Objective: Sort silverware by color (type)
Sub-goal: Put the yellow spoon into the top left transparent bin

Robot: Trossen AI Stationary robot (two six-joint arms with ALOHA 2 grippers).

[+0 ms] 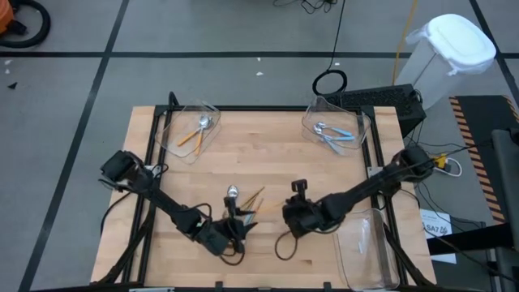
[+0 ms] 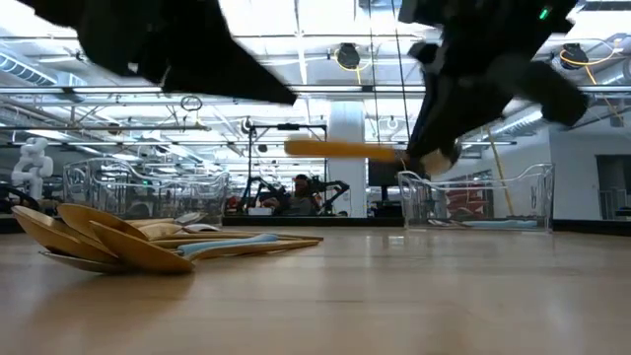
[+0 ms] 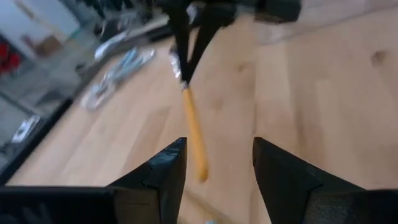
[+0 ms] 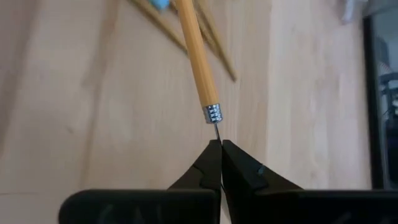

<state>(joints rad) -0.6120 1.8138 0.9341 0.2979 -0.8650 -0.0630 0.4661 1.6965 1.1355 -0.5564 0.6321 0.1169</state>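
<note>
**Passing an Orange Spoon Between Two Arms**

Pinching only the thin metal neck of an orange-handled spoon [image 4: 198, 59], the right gripper [image 4: 220, 149] holds it clenched and level above the wooden table [image 1: 276, 154], near the table's middle. The left gripper [image 3: 217, 168], fingers parted, sits with the free end of the handle just short of its jaws but does not appear to touch it, in what looks like a handover.

The grip looks slight. If the left jaws close off-centre, or the right lets go early, the spoon could pivot and drop onto the unsorted pile of gold and light-blue-handled spoons [image 2: 148, 242] lying directly below, scattering them.

Toward 11 o'clock, a clear plastic bin [image 1: 193, 130] already holds orange-handled spoons; toward 1 o'clock, a second clear bin [image 1: 336, 128] holds blue-handled ones. A third clear bin [image 1: 369, 247] lies at 4 o'clock beside the right arm. The route to the 11 o'clock bin appears open across the table, though the left arm's own links lie along that side. A white lidded container [image 1: 450, 49] stands off the table beyond 1 o'clock.
</note>
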